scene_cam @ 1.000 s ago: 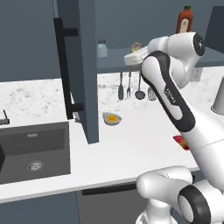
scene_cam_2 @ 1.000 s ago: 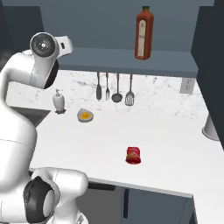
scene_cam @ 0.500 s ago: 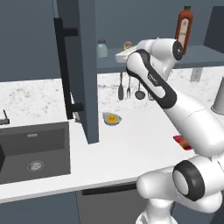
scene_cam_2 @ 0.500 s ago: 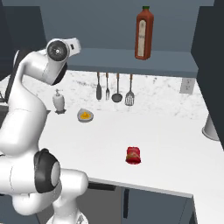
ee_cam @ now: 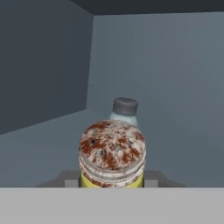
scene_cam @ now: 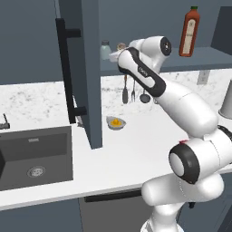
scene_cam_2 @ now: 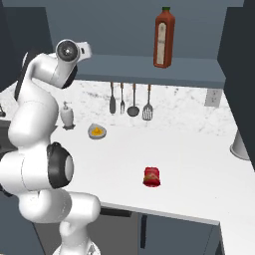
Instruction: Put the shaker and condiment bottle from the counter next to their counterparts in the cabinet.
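I have the arm reaching up into the open cabinet [scene_cam: 86, 68], hand at shelf height near its left end. In the hand view the shaker [ee_cam: 112, 155] sits right in front of the camera, brown-flecked cap toward me, a strip of yellow body below it, and the gripper [ee_cam: 112, 180] is closed on it, jaws part-way apart with the shaker between them. Straight beyond it stands the grey-blue shaker [ee_cam: 124, 112] with its dark silver cap, on the shelf toward the back wall; I can't tell whether the held one touches the shelf. From the left base view the grey-blue shaker [scene_cam: 105, 50] stands just left of the hand, the held shaker's cap [scene_cam: 121, 46] showing beside it. The tall bottle [scene_cam_2: 164, 37] with the green cap stands upright further right on the shelf. The red condiment bottle [scene_cam_2: 152, 177] lies on its side on the counter [scene_cam_2: 199, 174], well apart from the small bowl [scene_cam_2: 97, 131] and the hanging utensils [scene_cam_2: 132, 99].
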Controlling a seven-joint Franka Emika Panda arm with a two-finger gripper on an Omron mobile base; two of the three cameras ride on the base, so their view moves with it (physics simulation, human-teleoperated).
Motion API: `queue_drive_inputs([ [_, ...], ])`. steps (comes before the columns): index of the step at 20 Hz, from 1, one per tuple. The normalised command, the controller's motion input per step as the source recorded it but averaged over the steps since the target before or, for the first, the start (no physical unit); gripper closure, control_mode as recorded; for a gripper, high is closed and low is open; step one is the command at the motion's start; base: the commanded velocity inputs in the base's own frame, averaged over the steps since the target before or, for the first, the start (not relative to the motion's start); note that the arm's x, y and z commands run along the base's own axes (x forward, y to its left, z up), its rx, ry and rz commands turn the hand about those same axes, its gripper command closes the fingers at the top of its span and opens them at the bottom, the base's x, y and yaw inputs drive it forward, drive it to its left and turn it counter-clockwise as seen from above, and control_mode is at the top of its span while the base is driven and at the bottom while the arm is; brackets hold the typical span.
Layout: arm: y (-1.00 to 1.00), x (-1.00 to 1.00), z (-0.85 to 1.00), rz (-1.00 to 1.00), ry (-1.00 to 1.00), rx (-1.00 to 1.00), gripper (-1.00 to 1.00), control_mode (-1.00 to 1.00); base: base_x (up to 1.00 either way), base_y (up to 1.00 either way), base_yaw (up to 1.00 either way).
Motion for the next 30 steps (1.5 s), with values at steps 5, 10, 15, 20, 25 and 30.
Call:
queue_drive_inputs([
  [5, 0.18, 0.29, -0.24, 0.00, -0.02, 0.00, 1.00, -1.00, 0.00, 0.00, 0.00],
  [10, 0.14, 0.34, -0.19, 0.00, -0.04, 0.00, 1.00, -1.00, 0.00, 0.00, 0.00],
  [15, 0.01, 0.16, -0.01, 0.00, -0.02, 0.00, 1.00, -1.00, 0.00, 0.00, 0.00],
  [20, 0.00, 0.08, -0.08, 0.00, 0.00, 0.00, 1.00, -1.00, 0.00, 0.00, 0.00],
  [25, 0.00, 0.19, -0.14, 0.00, 0.00, 0.00, -1.00, -1.00, 0.00, 0.00, 0.00],
  [30, 0.00, 0.14, -0.02, 0.00, 0.00, 0.00, -1.00, -1.00, 0.00, 0.00, 0.00],
])
